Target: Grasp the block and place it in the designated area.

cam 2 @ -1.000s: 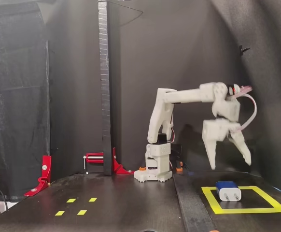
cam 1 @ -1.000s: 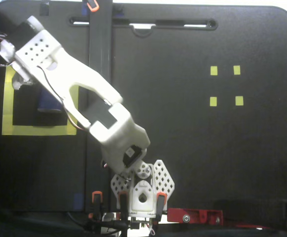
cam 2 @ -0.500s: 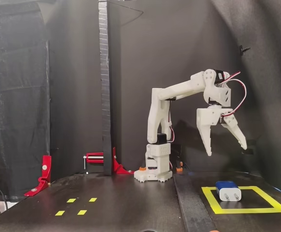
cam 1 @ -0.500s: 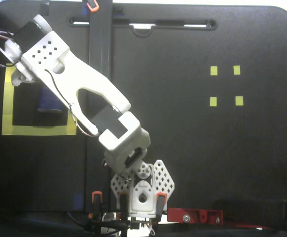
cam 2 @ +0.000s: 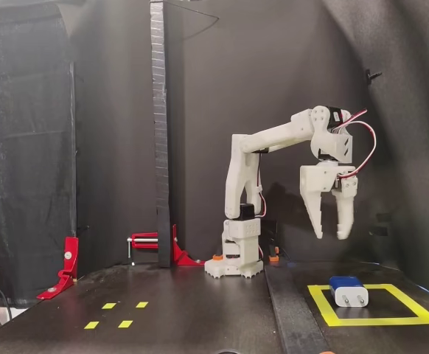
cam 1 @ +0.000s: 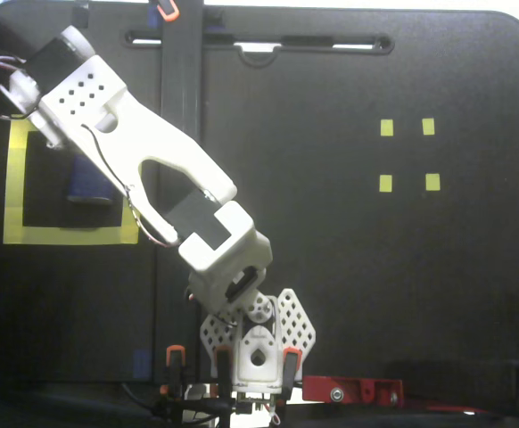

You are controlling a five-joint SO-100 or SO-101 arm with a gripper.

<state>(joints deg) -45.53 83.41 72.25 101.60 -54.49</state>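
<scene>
**Tool hanging empty above the yellow square**

My tool (cam 2: 330, 236) is hanging in the air, its two fingers pointing down with only a narrow gap between them, gripping nothing. The block (cam 2: 348, 290) is lying well below it, inside the designated area (cam 2: 399, 320) on the worktop (cam 2: 200, 310). Above that square my arm (cam 1: 144, 169) is covering part of the block.

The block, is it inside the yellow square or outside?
Inside. The block lies on the black floor within the yellow square, untouched by the raised gripper.

Black table (cam 2: 200, 310): block (cam 2: 348, 290) inside designated area (cam 2: 413, 319); yellow markers (cam 1: 407, 154)
</scene>
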